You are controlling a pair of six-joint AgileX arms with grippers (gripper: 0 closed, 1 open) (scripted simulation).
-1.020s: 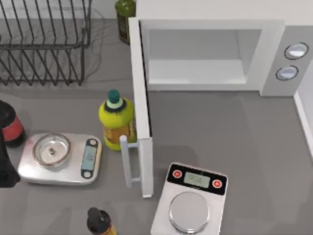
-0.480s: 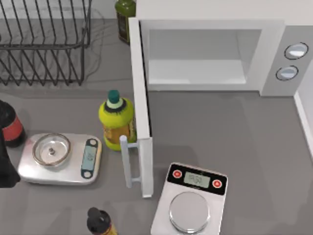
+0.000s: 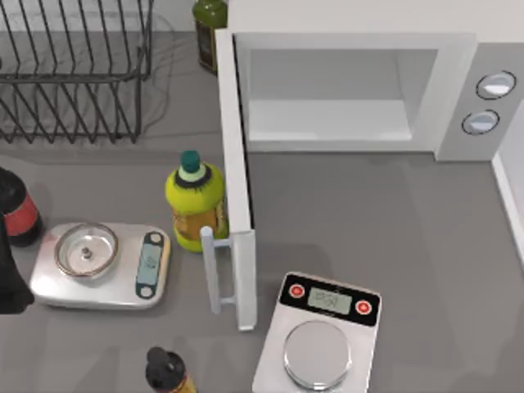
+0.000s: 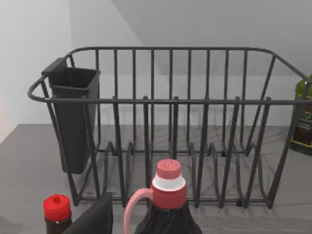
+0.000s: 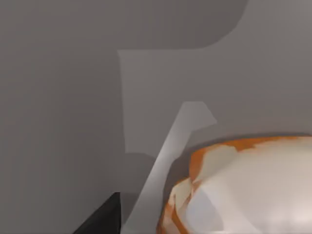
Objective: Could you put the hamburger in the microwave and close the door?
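The hamburger (image 5: 243, 190), cream-white with orange-brown streaks, lies very close under the right wrist camera on grey tabletop. A black piece of my right gripper (image 5: 102, 219) shows just beside it. The white microwave (image 3: 458, 98) stands at the back right with its pale interior bare. Its two round knobs are on the grey panel at the right. The door (image 3: 236, 188) is swung wide open toward the front, its bar handle (image 3: 211, 270) facing left. My left arm (image 3: 8, 278) rests at the table's far left edge.
A yellow-green bottle (image 3: 195, 201) stands right against the open door's outer side. Two scales lie in front: one (image 3: 102, 266) at the left, one (image 3: 319, 332) under the door's free end. A wire dish rack (image 3: 74, 74) is back left, with dark bottles (image 4: 165, 204) nearby.
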